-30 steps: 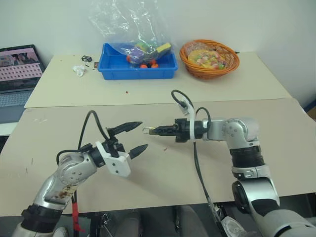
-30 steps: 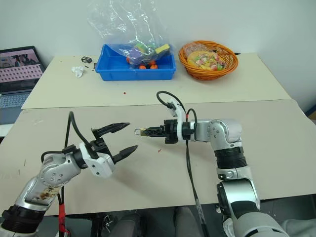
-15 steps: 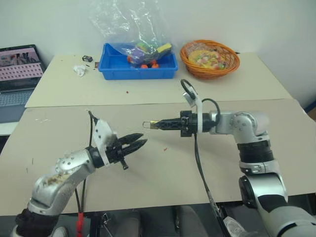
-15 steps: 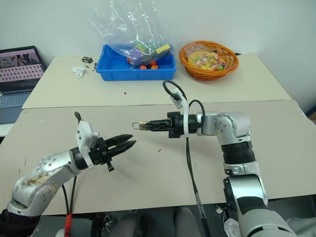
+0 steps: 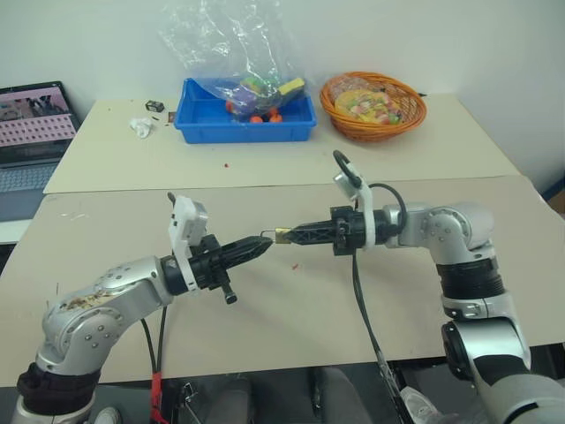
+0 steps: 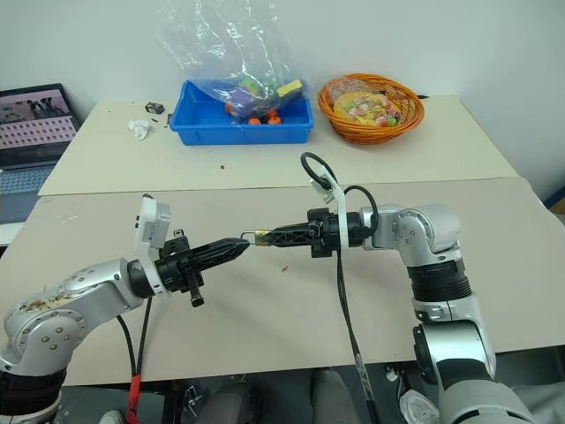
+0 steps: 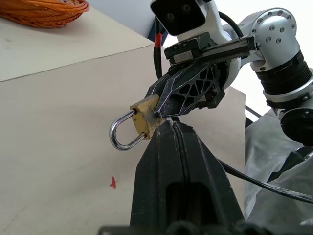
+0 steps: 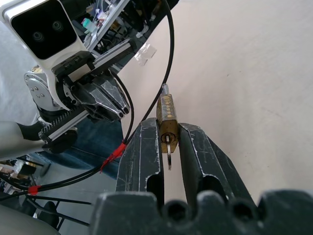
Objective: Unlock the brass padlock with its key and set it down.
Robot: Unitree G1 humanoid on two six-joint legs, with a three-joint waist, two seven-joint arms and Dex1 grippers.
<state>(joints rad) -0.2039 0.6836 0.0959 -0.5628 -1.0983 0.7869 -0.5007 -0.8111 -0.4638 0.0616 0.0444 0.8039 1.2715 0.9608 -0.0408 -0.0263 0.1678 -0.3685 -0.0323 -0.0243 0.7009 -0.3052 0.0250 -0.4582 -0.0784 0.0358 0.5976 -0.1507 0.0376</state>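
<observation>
above the table, the right gripper clamps the brass padlock, shackle closed; the left gripper, pinched shut, meets the shackle end; the turn likely wants steady, aligned wrists.

You have open tabletop beneath and all around the two grippers, which meet tip to tip in mid-air. The only obstacles stand well apart at the far side: the blue bin, the orange basket and the laptop.
</observation>
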